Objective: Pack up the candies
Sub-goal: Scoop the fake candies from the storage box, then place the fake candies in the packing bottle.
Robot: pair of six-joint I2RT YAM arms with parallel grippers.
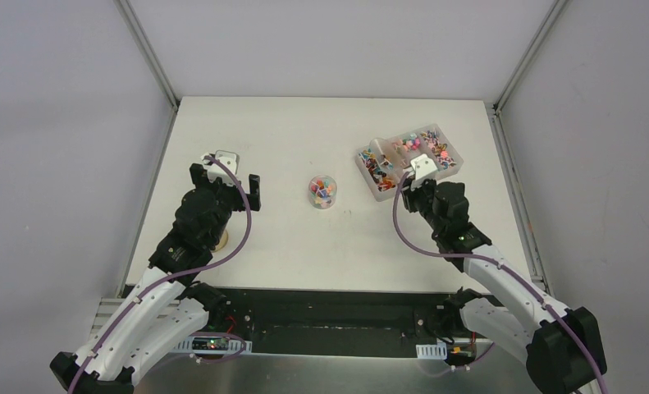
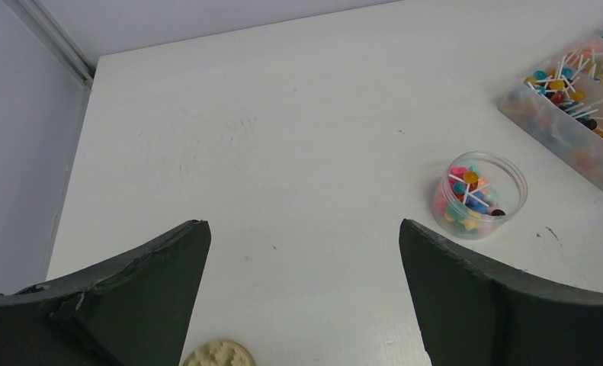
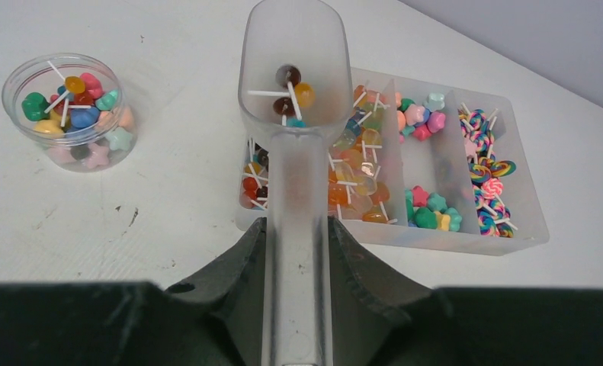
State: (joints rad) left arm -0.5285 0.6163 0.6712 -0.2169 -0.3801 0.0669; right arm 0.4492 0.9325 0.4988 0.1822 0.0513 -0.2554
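Nearest the arm bases, a small round wooden disc (image 2: 218,354) is seen lying flat on the white desk (image 1: 304,238), close to the left hand (image 2: 302,229) and partly covered by that arm in the top view. The left hand is spread wide, and nothing is held between its two dark fingers.

On the other side, the right hand (image 3: 296,236) is clenched on the flat handle of a clear plastic scoop (image 3: 325,46), which is pointed away from the arm. A few candies (image 3: 292,95) are carried in the bowl of the scoop: small round pieces on white sticks, brown and orange among them. The bowl is held at the left end of a clear divided box (image 3: 523,229). Whether the box is touched cannot be told from the wrist view, though the scoop appears to be raised above it.

Near the middle of the desk, between the two hands, a small clear round jar (image 2: 518,177) is stood upright, open at the top and partly filled with mixed candies. Farthest off, at the right rear of the desk, the box is laid open. Ball-shaped candies on sticks are seen in its left compartments, star and flower shapes in the next one, and swirled lollipops in the right one.
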